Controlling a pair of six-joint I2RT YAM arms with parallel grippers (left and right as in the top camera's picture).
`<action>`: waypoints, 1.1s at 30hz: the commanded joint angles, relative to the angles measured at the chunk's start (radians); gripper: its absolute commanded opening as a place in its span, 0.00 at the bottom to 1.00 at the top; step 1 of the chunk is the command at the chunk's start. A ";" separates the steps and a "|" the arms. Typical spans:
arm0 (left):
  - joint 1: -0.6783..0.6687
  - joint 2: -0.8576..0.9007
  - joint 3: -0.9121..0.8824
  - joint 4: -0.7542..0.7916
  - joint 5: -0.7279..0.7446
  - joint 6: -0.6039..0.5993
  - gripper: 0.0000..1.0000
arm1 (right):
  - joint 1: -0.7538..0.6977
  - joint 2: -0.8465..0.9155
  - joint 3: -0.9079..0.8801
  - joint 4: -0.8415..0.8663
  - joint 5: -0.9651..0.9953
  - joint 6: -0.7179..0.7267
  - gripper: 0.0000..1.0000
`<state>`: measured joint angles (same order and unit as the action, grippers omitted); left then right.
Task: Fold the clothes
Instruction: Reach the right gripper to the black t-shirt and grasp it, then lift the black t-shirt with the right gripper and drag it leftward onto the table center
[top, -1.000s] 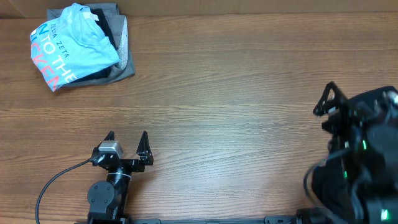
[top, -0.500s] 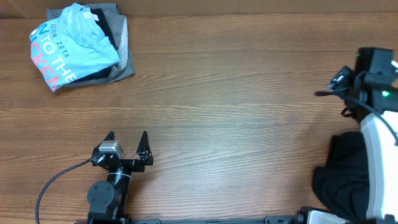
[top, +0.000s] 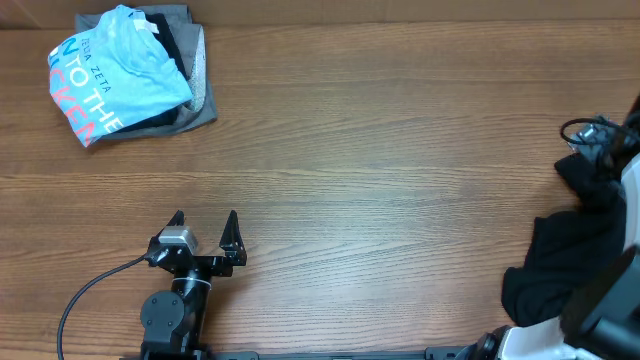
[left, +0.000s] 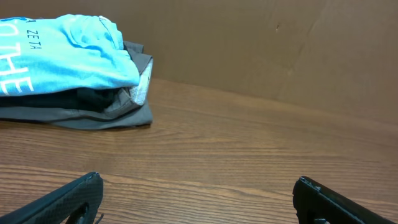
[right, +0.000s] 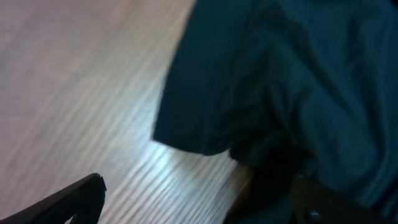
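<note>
The black T-shirt (top: 560, 250) lies bunched at the table's right edge, part of it reaching up towards my right arm (top: 632, 180). In the blurred right wrist view the shirt (right: 280, 74) fills the upper right, and it lies behind the right finger. My right gripper (right: 199, 199) has its jaws wide apart over the shirt's edge. My left gripper (top: 205, 218) sits open and empty at the front left, far from the shirt. The left wrist view shows its fingers (left: 198, 186) spread over bare table.
A light blue tee with lettering (top: 115, 70) lies on grey folded garments (top: 203, 95) at the back left corner; both also show in the left wrist view, the tee (left: 56, 50) on the grey pile (left: 112, 115). A cardboard wall (left: 280, 50) stands behind the table.
My right arm has swung from the front right towards the right edge and mostly out of view. The black shirt is now uncovered, with one end drawn up towards the arm. The left arm has not moved.
</note>
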<state>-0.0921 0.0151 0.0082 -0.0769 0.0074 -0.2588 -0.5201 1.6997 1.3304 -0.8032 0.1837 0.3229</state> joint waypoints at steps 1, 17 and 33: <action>-0.006 -0.010 -0.003 0.000 0.008 0.012 1.00 | -0.027 0.053 0.022 0.019 -0.051 -0.052 0.95; -0.006 -0.010 -0.003 0.000 0.008 0.012 1.00 | -0.042 0.181 0.018 0.038 0.016 -0.059 0.80; -0.006 -0.010 -0.003 0.000 0.008 0.012 1.00 | -0.084 0.261 0.017 0.037 0.054 -0.027 0.63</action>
<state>-0.0921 0.0151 0.0082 -0.0769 0.0078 -0.2588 -0.5888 1.9602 1.3304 -0.7696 0.2165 0.2855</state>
